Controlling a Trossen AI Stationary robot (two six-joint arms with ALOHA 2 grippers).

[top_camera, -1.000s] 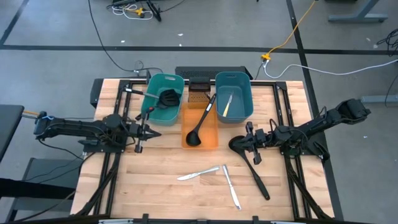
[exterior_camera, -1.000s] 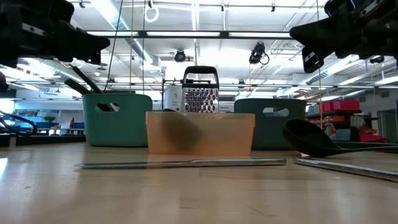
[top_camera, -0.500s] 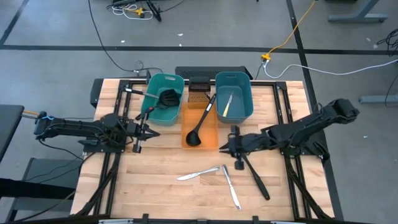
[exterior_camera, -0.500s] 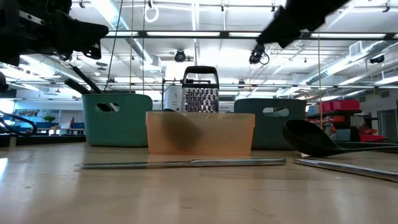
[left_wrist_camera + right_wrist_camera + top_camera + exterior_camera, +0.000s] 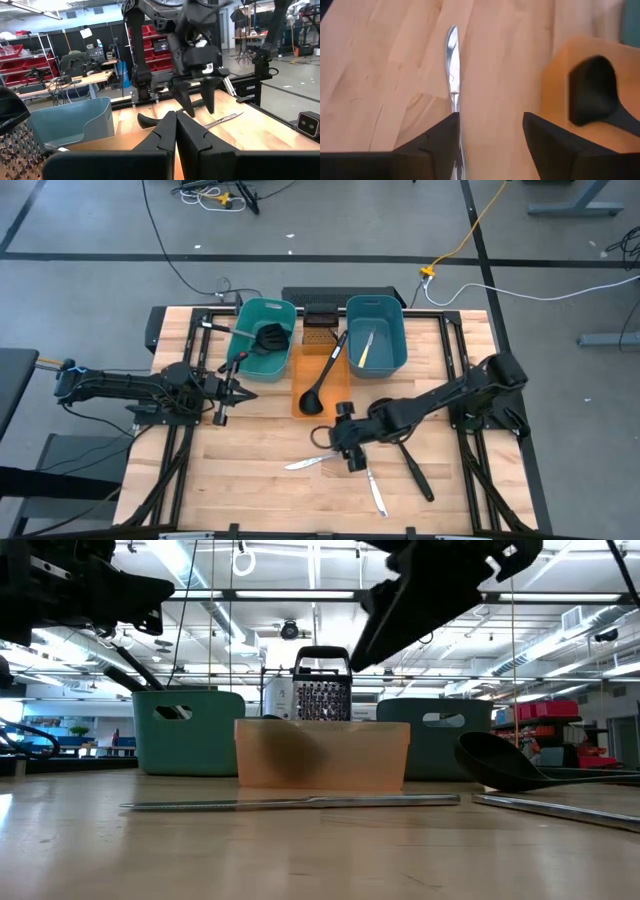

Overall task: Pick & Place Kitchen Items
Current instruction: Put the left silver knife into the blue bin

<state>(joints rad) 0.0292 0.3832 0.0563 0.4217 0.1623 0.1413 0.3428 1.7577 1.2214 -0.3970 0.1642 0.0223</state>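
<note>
Fingers: right gripper (image 5: 331, 446) spread wide above the silver knife (image 5: 318, 459), holding nothing; left gripper (image 5: 222, 392) pinched shut, empty
Left arm: waits near the teal tub (image 5: 263, 338)
Other items: second knife (image 5: 372, 479) and black ladle (image 5: 408, 450) on the table (image 5: 250, 480); another ladle (image 5: 320, 379) in the orange tub (image 5: 322, 412)

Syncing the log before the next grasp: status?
Right gripper open, above the silver knife, not gripping. Left gripper shut, empty, parked left of the orange tub. Second knife and ladle lie close by.
</note>
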